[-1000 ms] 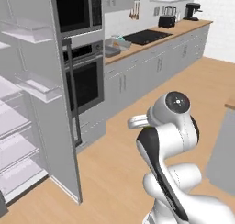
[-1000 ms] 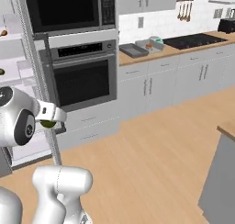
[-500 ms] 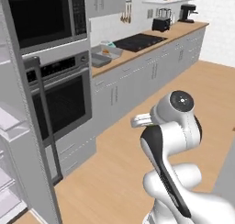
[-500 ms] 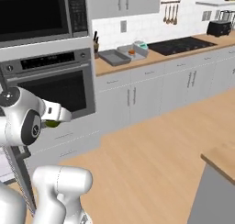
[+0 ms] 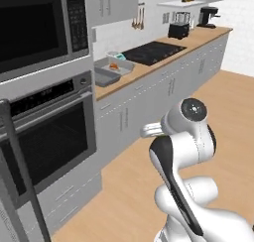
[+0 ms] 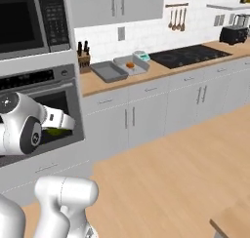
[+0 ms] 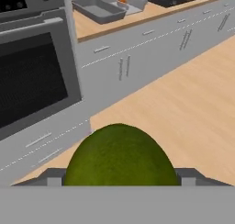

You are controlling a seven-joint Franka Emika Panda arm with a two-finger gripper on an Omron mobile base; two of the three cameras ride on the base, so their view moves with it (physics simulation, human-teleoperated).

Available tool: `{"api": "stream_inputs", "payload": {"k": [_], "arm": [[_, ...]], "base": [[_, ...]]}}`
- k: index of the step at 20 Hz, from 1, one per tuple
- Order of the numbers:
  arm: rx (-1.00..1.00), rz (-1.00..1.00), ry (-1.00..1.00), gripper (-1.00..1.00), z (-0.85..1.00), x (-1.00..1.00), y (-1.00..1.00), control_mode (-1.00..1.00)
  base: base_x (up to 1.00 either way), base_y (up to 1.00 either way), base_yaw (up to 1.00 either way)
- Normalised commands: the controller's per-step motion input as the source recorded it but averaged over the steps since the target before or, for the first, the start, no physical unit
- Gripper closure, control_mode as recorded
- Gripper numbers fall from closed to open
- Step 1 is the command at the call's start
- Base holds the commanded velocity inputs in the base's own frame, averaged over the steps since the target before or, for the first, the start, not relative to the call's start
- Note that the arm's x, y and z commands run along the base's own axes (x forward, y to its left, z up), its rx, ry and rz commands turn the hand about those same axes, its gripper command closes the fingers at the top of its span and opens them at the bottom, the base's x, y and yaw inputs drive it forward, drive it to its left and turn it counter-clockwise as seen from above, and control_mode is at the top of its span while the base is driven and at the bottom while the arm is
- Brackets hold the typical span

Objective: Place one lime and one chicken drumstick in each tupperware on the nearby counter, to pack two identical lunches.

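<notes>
Grey cabinet fronts run under the counter (image 6: 161, 69), with a built-in oven (image 5: 47, 132) at the left of both base views and a black cooktop (image 6: 188, 55) further along. Two tupperware (image 6: 108, 71) containers sit side by side on the wood top near the upper centre of the right base view; the nearer looks empty, while the farther one (image 6: 131, 65) holds a small orange piece, probably the chicken drumstick (image 6: 129, 65). The gripper (image 6: 61, 129), at the left of that view in front of the oven, holds the lime (image 7: 120, 158) between its widely spread jaws; in the hand view the fruit bulges at the bottom centre between the tips. The step in hand appears to be carrying the lime to the containers, which are well apart from it, up and to the right. Doing this well means keeping the hand level, approaching squarely, and lowering the lime inside a rim before letting go, so it cannot roll along the counter.
</notes>
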Motion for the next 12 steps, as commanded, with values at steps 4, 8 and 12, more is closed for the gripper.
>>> {"api": "stream_inputs", "payload": {"k": [4, 8, 12], "arm": [[0.00, 0.00, 0.00, 1.00, 0.00, 0.00, 0.00, 1.00], [0.00, 0.00, 0.00, 1.00, 0.00, 0.00, 0.00, 1.00], [0.00, 0.00, 0.00, 1.00, 0.00, 0.00, 0.00, 1.00]], "base": [[1.00, -0.53, -0.02], [1.00, -0.43, 0.00], [1.00, -0.34, 0.00]]}}
